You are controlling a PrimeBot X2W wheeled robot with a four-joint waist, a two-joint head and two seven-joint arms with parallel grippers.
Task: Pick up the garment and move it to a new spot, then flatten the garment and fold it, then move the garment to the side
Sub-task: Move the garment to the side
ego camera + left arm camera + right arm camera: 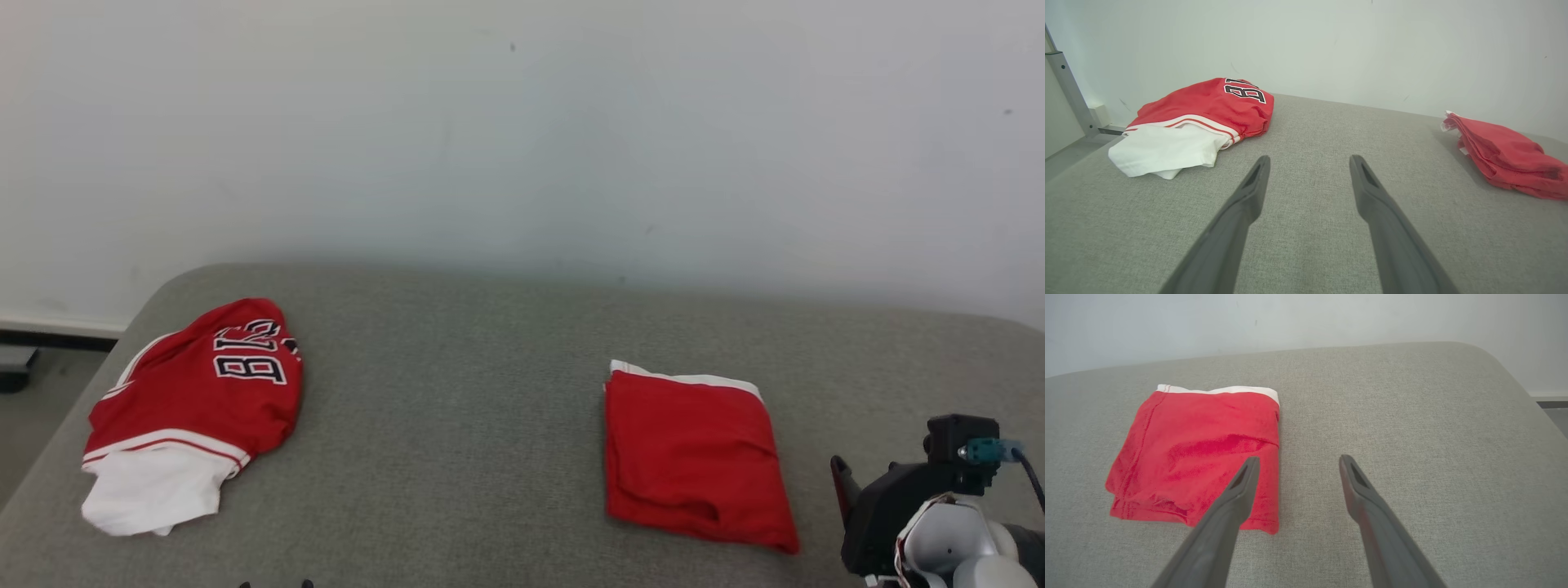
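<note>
left wrist view: the left hand [1309, 159], spread wide and empty, faces the crumpled red jersey [1208, 102] lying ahead to its left on the grey table [1310, 122]. the right hand [1298, 458], equally wide, is by the folded red garment [1200, 449], farther away.

The garment [694, 457] is red with a white edge, the jersey [204, 392] red with black-and-white lettering
</note>
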